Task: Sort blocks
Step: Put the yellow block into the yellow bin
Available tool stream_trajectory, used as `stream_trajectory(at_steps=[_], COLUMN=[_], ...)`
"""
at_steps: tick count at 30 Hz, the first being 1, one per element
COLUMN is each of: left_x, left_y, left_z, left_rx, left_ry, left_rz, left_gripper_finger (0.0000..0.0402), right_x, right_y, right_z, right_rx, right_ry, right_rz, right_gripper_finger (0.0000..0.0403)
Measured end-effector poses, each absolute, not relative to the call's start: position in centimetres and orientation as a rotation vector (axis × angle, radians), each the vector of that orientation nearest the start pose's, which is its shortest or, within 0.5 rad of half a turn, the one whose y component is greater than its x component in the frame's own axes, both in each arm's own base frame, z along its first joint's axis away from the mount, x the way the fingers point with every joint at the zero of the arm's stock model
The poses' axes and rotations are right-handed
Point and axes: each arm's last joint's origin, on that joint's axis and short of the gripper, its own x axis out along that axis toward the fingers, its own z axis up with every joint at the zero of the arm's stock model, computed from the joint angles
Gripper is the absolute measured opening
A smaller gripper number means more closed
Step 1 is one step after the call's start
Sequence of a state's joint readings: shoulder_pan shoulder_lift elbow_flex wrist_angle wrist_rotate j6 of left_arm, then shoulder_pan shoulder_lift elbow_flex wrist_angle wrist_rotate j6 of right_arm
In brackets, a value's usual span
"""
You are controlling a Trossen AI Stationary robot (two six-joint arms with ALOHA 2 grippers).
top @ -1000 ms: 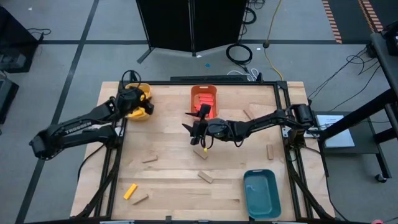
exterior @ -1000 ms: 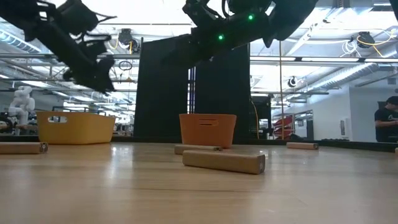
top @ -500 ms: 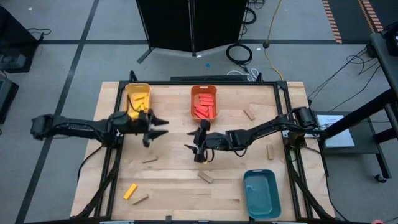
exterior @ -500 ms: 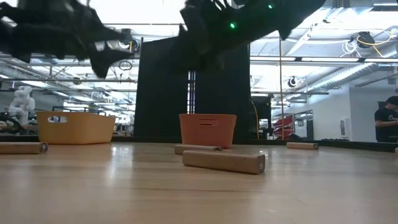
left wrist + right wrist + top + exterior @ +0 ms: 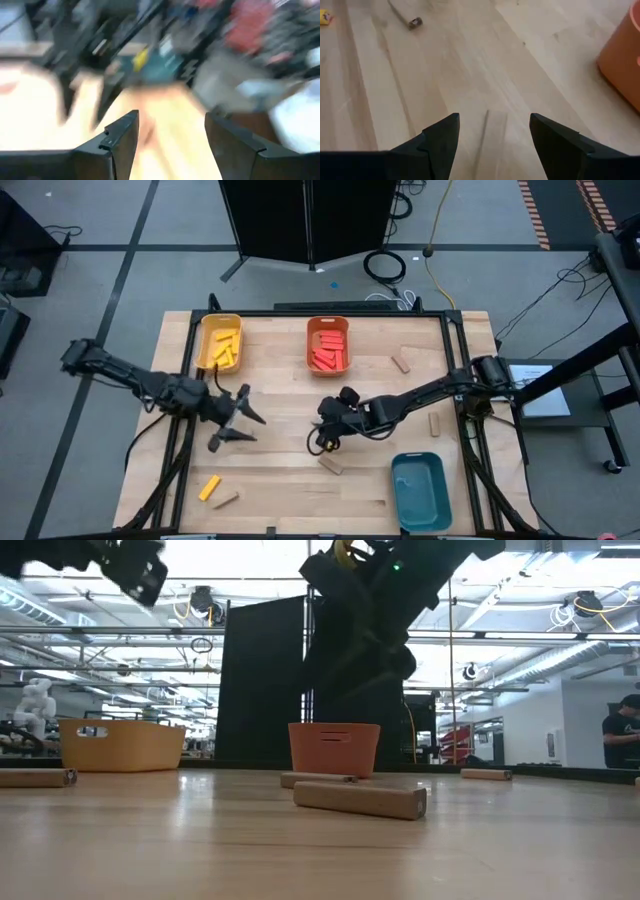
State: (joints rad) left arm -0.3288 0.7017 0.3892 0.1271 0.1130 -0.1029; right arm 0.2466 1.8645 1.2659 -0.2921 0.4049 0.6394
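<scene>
Both grippers' fingers spread, empty; tan block just beside right gripper.

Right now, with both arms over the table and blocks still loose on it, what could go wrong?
1. The left end effector and the right end effector are both open over the table's middle, so the arms might collide.
2. The right end effector hangs beside a tan block; a low approach might knock it aside.
3. The left wrist view is blurred, so the left arm may aim poorly.
</scene>
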Motion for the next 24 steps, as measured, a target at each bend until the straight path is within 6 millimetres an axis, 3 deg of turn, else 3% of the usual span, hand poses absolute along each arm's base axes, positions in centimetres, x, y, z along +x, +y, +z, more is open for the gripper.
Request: stream_trajectory(at_steps=[3, 8, 14, 17, 24], left_x=[15.4, 15.5, 16.8, 17.4, 17.4], left_y=[-6.7, -9.8, -13.9, -15.0, -17.0], left_z=[23.8, 23.9, 24.9, 24.9, 21.0], left_rx=[-0.121, -0.278, -0.355, -0.401, -0.587], left_ry=[0.389, 0.642, 1.021, 1.231, 1.714], left_rz=[-0.277, -0.193, -0.117, 0.013, 0.252], left_gripper_finger=[0.0223, 0.0223, 0.0223, 0.0223, 0.0223], right_x=[38.2, 37.9, 38.0, 38.0, 37.6], right_y=[9.3, 10.7, 11.3, 11.5, 13.2], right_z=[19.4, 19.3, 19.5, 19.5, 18.5], right_rx=[0.275, 0.251, 0.229, 0.228, 0.222], right_ry=[0.753, 0.759, 0.728, 0.726, 0.749], right_rz=[-0.387, -0.347, -0.313, -0.308, -0.28], right_gripper_finger=[0.0233, 0.0233, 0.0233, 0.0233, 0.0233])
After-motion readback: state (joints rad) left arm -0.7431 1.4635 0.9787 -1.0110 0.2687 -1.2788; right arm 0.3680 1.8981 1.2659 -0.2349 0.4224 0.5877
